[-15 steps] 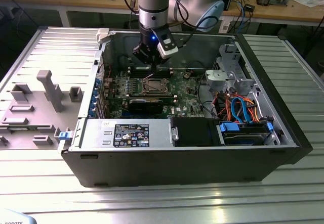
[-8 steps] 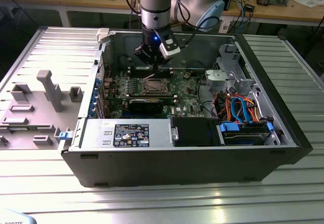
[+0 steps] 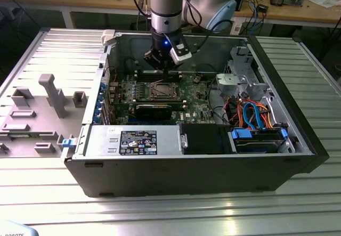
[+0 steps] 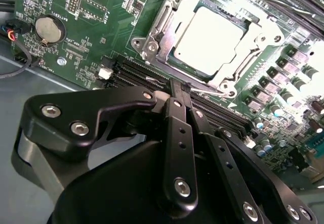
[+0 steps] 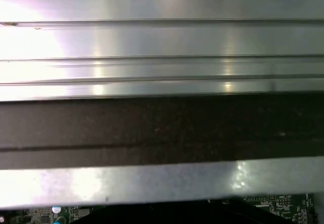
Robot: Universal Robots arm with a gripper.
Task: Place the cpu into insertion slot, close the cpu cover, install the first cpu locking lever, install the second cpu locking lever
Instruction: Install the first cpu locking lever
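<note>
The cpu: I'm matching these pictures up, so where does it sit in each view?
Exterior view: the cpu lies in its socket on the green motherboard, just below the gripper.
Second wrist view: the cpu is beyond the gripper.
First wrist view: not in it.
Shared landmark: the motherboard.

Matt black gripper (image 4: 180, 90) links, studded with bright steel screws, above a dull silver-grey metal cpu (image 4: 211, 41) framed by the shiny cpu cover (image 4: 167, 17). The green motherboard (image 4: 101, 27) looks matt (its coin cell glints); the ribbed metal table (image 3: 160, 214) gleams.
</note>
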